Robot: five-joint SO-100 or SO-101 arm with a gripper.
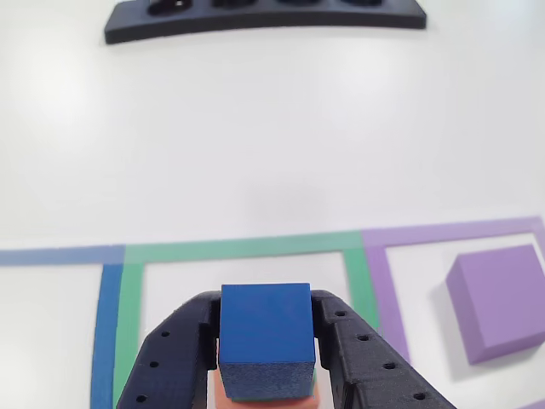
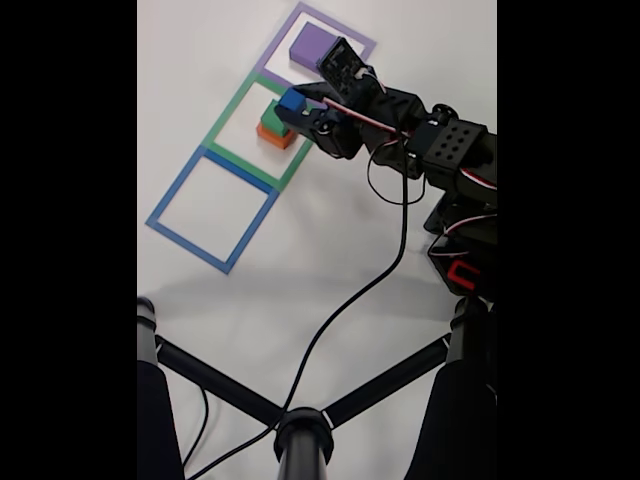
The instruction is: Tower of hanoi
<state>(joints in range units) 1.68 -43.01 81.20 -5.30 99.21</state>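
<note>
In the other view my gripper (image 1: 266, 311) is shut on the blue cube (image 1: 264, 341), one black finger on each side of it. A salmon-orange block (image 1: 223, 394) peeks out directly beneath the cube. The purple block (image 1: 502, 298) lies to the right inside the purple tape outline. In the fixed view the gripper (image 2: 295, 108) holds the blue cube (image 2: 291, 102) just over the green block (image 2: 272, 116), which sits on the orange block (image 2: 277, 137) in the green tape square. Whether the cube touches the green block I cannot tell. The purple block (image 2: 315, 45) lies beyond.
A black bar with round holes (image 1: 264, 19) lies at the far edge of the white table. Green tape (image 1: 247, 247), purple tape (image 1: 451, 232) and blue tape (image 1: 106, 324) mark three squares. The blue square (image 2: 212, 208) holds nothing. A black cable (image 2: 350, 300) and stand legs (image 2: 290, 430) occupy the near side.
</note>
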